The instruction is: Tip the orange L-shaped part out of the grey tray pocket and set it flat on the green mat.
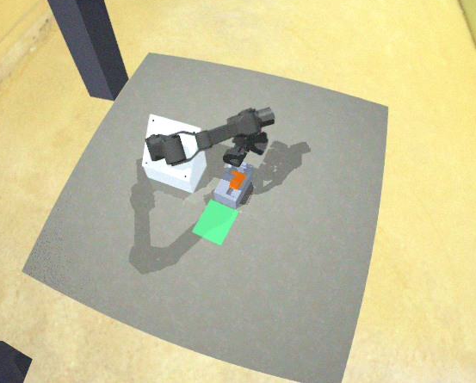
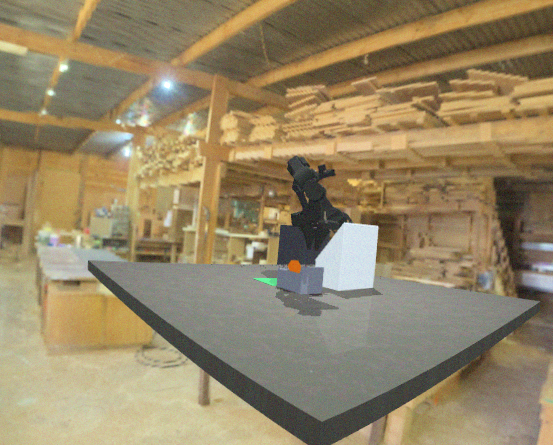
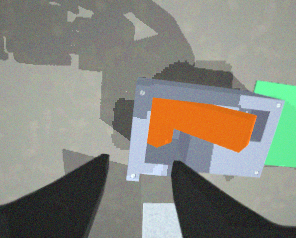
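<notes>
Gripper above tray (image 1: 223, 194) — white block (image 1: 176, 171) alongside.

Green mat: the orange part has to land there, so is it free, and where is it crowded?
The green mat carries nothing and borders the grey tray on one edge. Its other edges meet bare table. Crowding lies past the tray: the gripper hangs above its far end, holding nothing, and the white base block stands beside it.
</notes>
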### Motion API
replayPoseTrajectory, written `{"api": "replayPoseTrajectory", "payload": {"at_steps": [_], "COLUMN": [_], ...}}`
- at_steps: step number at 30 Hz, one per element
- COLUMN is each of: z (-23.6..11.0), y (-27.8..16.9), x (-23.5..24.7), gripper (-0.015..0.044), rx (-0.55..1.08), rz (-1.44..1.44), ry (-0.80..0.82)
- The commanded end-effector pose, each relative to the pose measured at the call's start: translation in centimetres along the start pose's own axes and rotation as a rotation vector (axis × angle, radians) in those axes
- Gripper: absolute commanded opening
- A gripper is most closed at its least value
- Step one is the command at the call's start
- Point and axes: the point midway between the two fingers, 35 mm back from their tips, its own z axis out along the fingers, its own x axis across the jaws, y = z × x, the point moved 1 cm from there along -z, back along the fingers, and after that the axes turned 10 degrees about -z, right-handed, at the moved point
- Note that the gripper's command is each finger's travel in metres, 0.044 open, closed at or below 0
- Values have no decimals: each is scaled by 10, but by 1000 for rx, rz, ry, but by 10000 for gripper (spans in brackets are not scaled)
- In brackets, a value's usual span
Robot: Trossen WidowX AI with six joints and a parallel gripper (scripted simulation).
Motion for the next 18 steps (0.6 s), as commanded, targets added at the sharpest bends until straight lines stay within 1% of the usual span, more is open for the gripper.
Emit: {"api": "replayPoseTrajectory", "payload": {"at_steps": [1,6,9,10,18], "z": [0,0,0,0,0], "y": [1,1,1,1,1], "x": [0,0,-4,-7,-40], "gripper": [180,180,259,280,280], "rx": [-3,-3,-2,-1,6], "rz": [0,0,-85,-140,-819], "ry": [1,1,1,1,2]}}
